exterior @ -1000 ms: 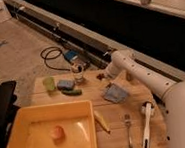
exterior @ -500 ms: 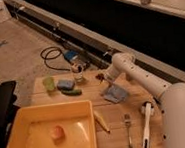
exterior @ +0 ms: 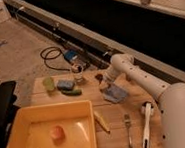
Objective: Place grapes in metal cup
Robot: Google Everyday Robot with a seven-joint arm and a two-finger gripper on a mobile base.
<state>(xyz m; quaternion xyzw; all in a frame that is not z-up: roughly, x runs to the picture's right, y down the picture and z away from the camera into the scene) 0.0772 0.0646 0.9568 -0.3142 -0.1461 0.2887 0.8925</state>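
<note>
Since earlier, claw (exterior: pixel 106 85) pinching shut from wide, sitting at five o'clock of grapes (exterior: pixel 99 77), blue cloth (exterior: pixel 117 94) lying at its five o'clock on surface (exterior: pixel 117 123).

Worktop (exterior: pixel 116 136): pale wood, rectangular. Lying directly on it:
- yellow tub (exterior: pixel 21 128), near left corner
- pale green cup (exterior: pixel 48 82), far left
- blue sponge (exterior: pixel 65 84), just beside the cup
- green cucumber (exterior: pixel 72 92), in front of the sponge
- clear glass jar (exterior: pixel 77 73), far edge
- grapes (exterior: pixel 99 77), small dark clump, far edge
- blue-grey cloth (exterior: pixel 116 94), crumpled, centre right
- yellow banana-like piece (exterior: pixel 101 121), beside the tub
- fork (exterior: pixel 128 133)
- white-handled utensil (exterior: pixel 146 125), near right

Gripper (exterior: pixel 106 86): fingers closed, low between grapes and cloth.
</note>
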